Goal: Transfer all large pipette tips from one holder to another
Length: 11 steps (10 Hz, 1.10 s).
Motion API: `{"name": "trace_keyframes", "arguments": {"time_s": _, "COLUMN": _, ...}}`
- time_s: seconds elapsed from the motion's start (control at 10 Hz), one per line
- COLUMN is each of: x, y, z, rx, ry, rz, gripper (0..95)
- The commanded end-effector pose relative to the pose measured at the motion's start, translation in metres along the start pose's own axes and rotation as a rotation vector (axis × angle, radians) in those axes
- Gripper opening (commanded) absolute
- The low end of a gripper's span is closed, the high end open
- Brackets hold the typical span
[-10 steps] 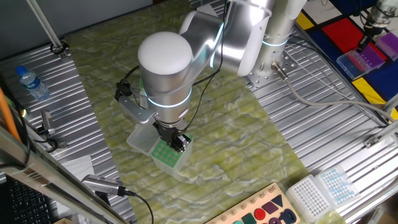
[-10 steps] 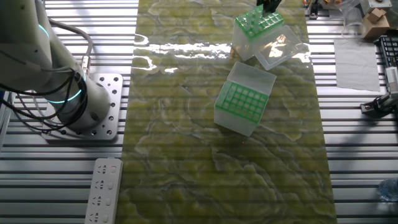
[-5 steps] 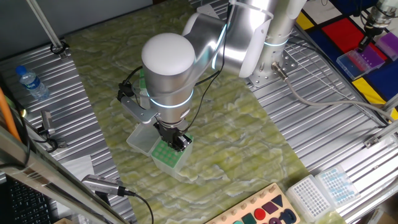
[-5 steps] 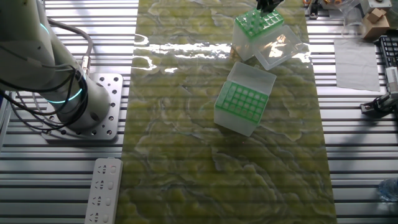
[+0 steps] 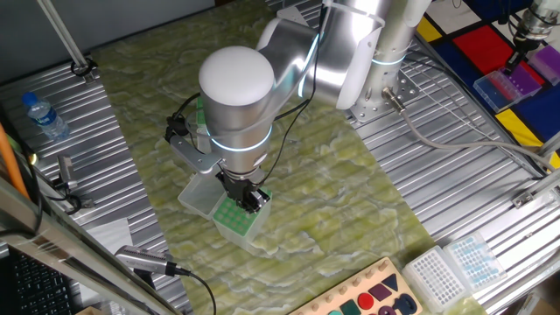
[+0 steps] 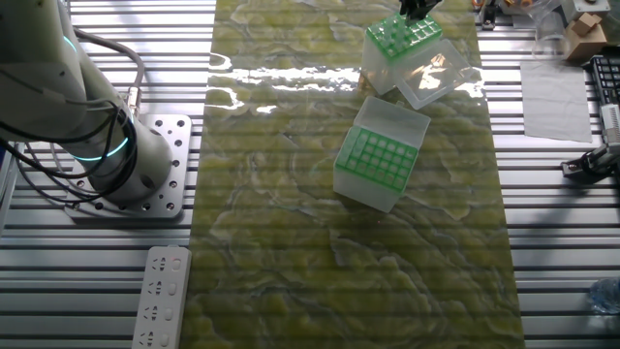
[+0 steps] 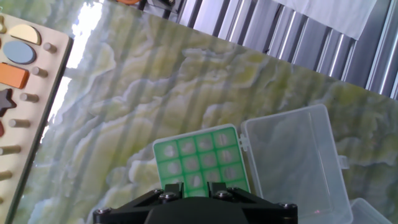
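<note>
Arm (image 5: 262, 96) stood bent over the green-patterned mat (image 5: 332, 175), wrist pointing down. Two green-grid tip holders lay on the mat: one (image 6: 378, 167) mid-mat with lid open behind it, the other (image 7: 202, 163) directly under the gripper (image 5: 254, 198), its clear hinged lid (image 7: 292, 162) flat beside it. Large pipette tips (image 7: 198, 165) showed as pale tops in the cells of the nearer holder. Gripper state: cannot tell, though fingers visible below the housing.

Large pipette tips (image 7: 198, 163) show as pale whitish tops seated upright in the cells of a green-gridded holder (image 7: 219, 133) directly below the gripper (image 7: 196, 186). The second green-gridded holder (image 6: 378, 157) sits well apart from the gripper, its cells' contents indiscernible.
</note>
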<state>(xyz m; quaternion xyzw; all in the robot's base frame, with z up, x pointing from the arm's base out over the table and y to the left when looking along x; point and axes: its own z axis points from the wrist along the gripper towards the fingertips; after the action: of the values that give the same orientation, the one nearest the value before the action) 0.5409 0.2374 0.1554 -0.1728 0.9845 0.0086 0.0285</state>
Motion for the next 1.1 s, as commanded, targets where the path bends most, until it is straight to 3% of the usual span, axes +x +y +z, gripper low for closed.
{"name": "trace_keyframes", "arguments": {"time_s": 0.1, "x": 0.0002, "y": 0.0000, "z": -0.0001, "rx": 0.000, "ry": 0.001, "rz": 0.001, "gripper": 19.0}}
{"name": "trace_keyframes", "arguments": {"time_s": 1.0, "x": 0.0002, "y": 0.0000, "z": -0.0001, "rx": 0.000, "ry": 0.001, "rz": 0.001, "gripper": 19.0}}
{"name": "trace_keyframes", "arguments": {"time_s": 1.1, "x": 0.0098, "y": -0.0020, "z": 0.0079, "rx": 0.018, "ry": 0.012, "rz": -0.062, "gripper": 19.0}}
